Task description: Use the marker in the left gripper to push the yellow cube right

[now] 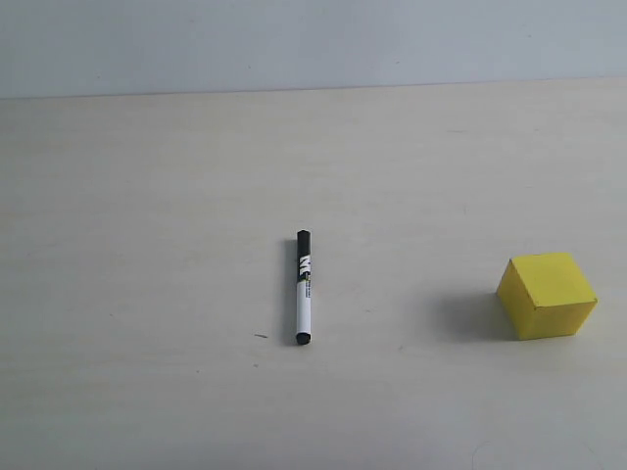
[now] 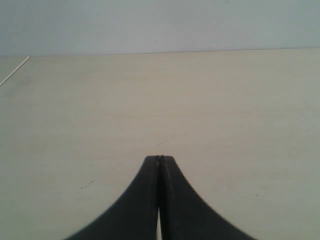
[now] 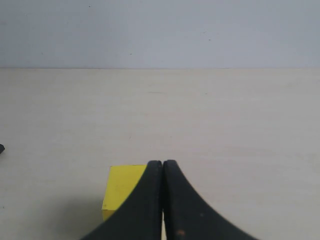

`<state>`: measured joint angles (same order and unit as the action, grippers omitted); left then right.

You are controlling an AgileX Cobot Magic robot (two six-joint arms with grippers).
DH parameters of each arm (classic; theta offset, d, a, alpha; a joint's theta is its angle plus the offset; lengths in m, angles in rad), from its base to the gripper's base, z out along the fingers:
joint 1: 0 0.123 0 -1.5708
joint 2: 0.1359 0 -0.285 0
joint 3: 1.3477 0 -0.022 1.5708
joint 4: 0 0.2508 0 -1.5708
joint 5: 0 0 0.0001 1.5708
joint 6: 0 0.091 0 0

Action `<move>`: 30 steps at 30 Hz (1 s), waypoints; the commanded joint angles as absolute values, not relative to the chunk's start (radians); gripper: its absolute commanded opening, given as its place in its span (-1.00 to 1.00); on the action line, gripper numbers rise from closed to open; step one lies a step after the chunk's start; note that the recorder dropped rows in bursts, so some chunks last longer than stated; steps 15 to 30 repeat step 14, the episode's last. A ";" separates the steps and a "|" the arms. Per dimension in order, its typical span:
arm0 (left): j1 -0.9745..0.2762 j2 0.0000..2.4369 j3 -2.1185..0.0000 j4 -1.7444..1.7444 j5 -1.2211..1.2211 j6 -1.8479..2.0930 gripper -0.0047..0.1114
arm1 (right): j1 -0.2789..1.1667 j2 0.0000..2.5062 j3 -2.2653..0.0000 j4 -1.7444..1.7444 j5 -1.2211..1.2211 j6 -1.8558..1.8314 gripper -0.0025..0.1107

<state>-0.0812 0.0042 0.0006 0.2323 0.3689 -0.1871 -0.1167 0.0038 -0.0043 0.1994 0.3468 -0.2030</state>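
Pale cream matte tabletop, flat grey-blue wall behind it. Slim white-barrelled marker with black cap and black lettered band lies flat on the table near the centre of the exterior view, on its own. Long axis runs almost straight away from the camera: capped end at the far side, small black tip at the near side, only a hair off straight. Plain bright yellow matte cube sits on the table well apart from the marker, off to the right, with one edge turned toward the camera and its shadow falling to the left. Black two-fingered left gripper: fingers pressed together tip to tip, nothing between them, bare table ahead in its wrist view. Black two-fingered right gripper: same, fingers closed against each other and holding nothing; the cube shows partly hidden behind its fingers.
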 commanded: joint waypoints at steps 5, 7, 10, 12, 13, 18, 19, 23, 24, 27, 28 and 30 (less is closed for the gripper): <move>-0.079 0.000 0.000 0.232 0.371 -0.190 -0.92 | -0.123 0.000 0.000 0.202 0.348 -0.204 -0.96; -0.079 0.000 0.000 0.232 0.371 -0.190 -0.92 | -0.123 0.000 0.000 0.202 0.344 -0.204 -0.96; -0.079 0.000 0.000 0.232 0.371 -0.190 -0.92 | -0.123 0.000 0.000 0.202 0.342 -0.204 -0.96; -0.079 0.000 0.000 0.232 0.371 -0.190 -0.92 | -0.123 0.000 0.000 0.202 0.342 -0.204 -0.96; -0.079 0.000 0.000 0.232 0.371 -0.190 -0.92 | -0.123 0.000 0.000 0.202 0.342 -0.204 -0.96; -0.079 0.000 0.000 0.232 0.371 -0.190 -0.92 | -0.123 0.000 0.000 0.202 0.342 -0.204 -0.96; -0.079 0.000 0.000 0.232 0.371 -0.190 -0.92 | -0.123 0.000 0.000 0.202 0.342 -0.204 -0.96; -0.079 0.000 0.000 0.232 0.371 -0.190 -0.92 | -0.123 0.000 0.000 0.202 0.342 -0.204 -0.96; -0.079 0.000 0.000 0.232 0.371 -0.190 -0.92 | -0.123 0.000 0.000 0.202 0.342 -0.204 -0.96; -0.079 0.000 0.000 0.232 0.371 -0.190 -0.92 | -0.123 0.000 0.000 0.202 0.342 -0.204 -0.96; -0.079 0.000 0.000 0.232 0.371 -0.190 -0.92 | -0.123 0.000 0.000 0.202 0.342 -0.204 -0.96; -0.079 0.000 0.000 0.232 0.371 -0.190 -0.92 | -0.123 0.000 0.000 0.202 0.342 -0.204 -0.96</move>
